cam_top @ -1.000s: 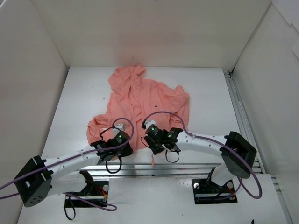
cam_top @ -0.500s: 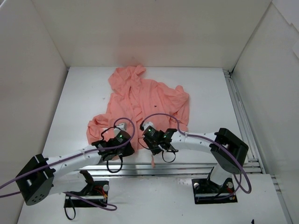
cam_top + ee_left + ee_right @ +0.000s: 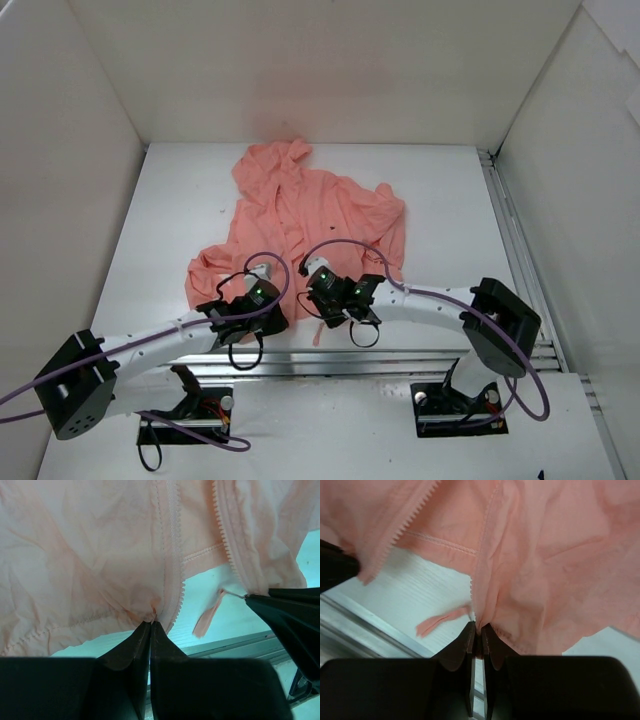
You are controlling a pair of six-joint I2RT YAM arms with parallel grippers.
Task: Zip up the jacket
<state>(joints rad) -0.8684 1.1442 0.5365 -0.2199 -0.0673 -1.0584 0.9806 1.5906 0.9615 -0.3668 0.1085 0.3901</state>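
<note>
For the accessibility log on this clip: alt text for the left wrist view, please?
The left gripper is shut on the salmon-pink jacket, pinching its bottom hem beside one zipper row. At right, the right gripper pinches the other row, a pink tab dangling between.

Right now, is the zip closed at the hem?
No, the left wrist view shows the zip open at the jacket hem, its two tooth rows apart with table showing between them.
</note>
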